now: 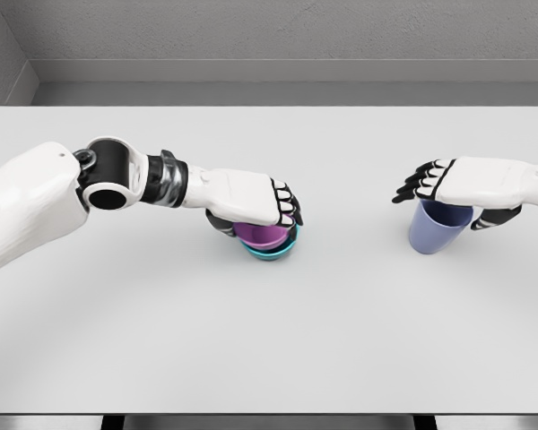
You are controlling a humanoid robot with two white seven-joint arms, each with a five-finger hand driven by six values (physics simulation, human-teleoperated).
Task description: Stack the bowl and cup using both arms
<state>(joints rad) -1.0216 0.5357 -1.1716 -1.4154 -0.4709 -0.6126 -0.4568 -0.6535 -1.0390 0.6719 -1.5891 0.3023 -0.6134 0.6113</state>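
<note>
A purple bowl (pixel 264 235) sits nested inside a teal bowl (pixel 276 251) at the table's middle. My left hand (pixel 251 208) lies over the purple bowl, with its fingers (pixel 287 204) curled over the right rim and the thumb at the left side. A periwinkle cup (pixel 438 227) stands upright at the right. Just above its rim hovers my right hand (pixel 453 193). Its fingers (pixel 418 184) stretch out to the left past the cup, and the thumb hangs beside the cup's right wall. The cup's opening is partly hidden by the palm.
The pale grey table (pixel 269 340) runs to a grey wall at the back. Its front edge shows at the bottom. About 130 pixels of bare surface separate the bowls from the cup.
</note>
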